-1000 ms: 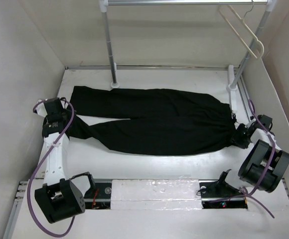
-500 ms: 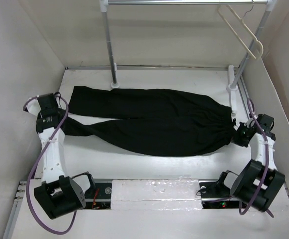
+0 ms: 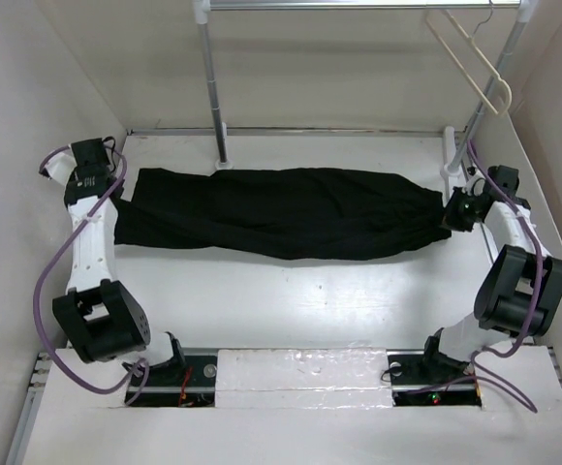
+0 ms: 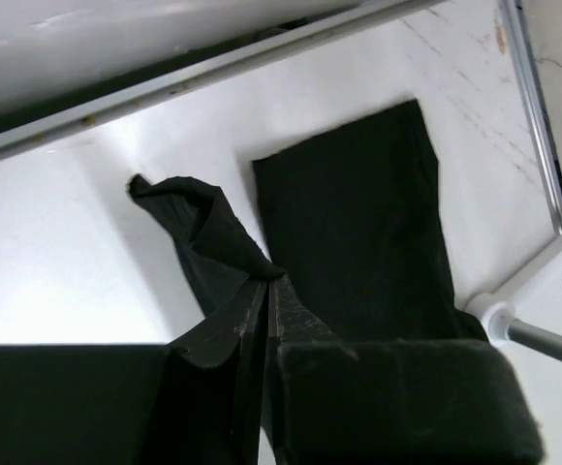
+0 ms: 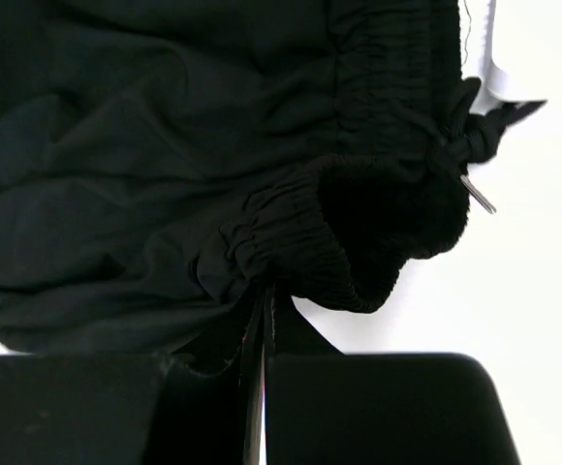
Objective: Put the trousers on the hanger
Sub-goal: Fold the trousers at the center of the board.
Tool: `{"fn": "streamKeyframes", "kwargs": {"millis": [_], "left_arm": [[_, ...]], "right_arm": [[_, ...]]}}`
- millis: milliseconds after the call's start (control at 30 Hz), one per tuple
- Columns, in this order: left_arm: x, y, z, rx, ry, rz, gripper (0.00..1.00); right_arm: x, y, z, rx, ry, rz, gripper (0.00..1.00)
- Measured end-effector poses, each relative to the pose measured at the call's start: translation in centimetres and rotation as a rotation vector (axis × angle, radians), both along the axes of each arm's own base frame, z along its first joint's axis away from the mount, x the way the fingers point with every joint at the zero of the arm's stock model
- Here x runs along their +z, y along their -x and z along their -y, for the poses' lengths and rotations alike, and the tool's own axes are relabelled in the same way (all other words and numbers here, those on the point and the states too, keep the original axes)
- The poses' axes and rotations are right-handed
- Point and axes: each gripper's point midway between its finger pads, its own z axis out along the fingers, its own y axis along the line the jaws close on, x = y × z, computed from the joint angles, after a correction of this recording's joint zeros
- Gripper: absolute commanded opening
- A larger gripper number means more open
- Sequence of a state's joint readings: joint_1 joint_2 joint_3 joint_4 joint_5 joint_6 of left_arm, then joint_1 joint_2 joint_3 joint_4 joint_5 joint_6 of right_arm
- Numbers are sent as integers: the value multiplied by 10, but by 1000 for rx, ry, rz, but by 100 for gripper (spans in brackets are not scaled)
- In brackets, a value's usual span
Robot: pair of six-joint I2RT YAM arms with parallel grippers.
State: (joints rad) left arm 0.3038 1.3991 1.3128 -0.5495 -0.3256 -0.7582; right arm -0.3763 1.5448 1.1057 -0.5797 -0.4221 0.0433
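The black trousers (image 3: 281, 211) lie folded lengthwise across the table, legs to the left, waistband to the right. My left gripper (image 3: 118, 199) is shut on a leg cuff at the left end; in the left wrist view the cuff (image 4: 213, 232) bunches at my closed fingertips (image 4: 267, 281), beside the other leg (image 4: 359, 242). My right gripper (image 3: 452, 215) is shut on the elastic waistband (image 5: 291, 237) at the right end. The cream hanger (image 3: 475, 58) hangs on the rack rail at the top right, apart from both grippers.
Silver rack poles stand at the back middle (image 3: 213, 87) and back right (image 3: 484, 92), with a white foot (image 3: 450, 155) next to the right gripper. The rack foot also shows in the left wrist view (image 4: 523, 310). Walls close in on both sides.
Both grippers have moved away from the bases toward the back of the table, dragging the near trouser leg over the far one, so the trousers are now folded into one narrower band.
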Motion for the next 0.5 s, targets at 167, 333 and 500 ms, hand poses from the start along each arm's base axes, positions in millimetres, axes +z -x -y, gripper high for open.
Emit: {"fn": "streamKeyframes", "kwargs": {"millis": [167,333,500], "left_arm": [[5,-31,6,-29,-8,9,0],[-9,-53,-1,-24,-4,3,0],[-9,-76,-6,-27,-4,12,0]], "right_arm": [[3,-17,0,-32,-6,44,0],[24,-37,3,-52,34,99,0],[42,-61,6,-58,54,169,0]]}}
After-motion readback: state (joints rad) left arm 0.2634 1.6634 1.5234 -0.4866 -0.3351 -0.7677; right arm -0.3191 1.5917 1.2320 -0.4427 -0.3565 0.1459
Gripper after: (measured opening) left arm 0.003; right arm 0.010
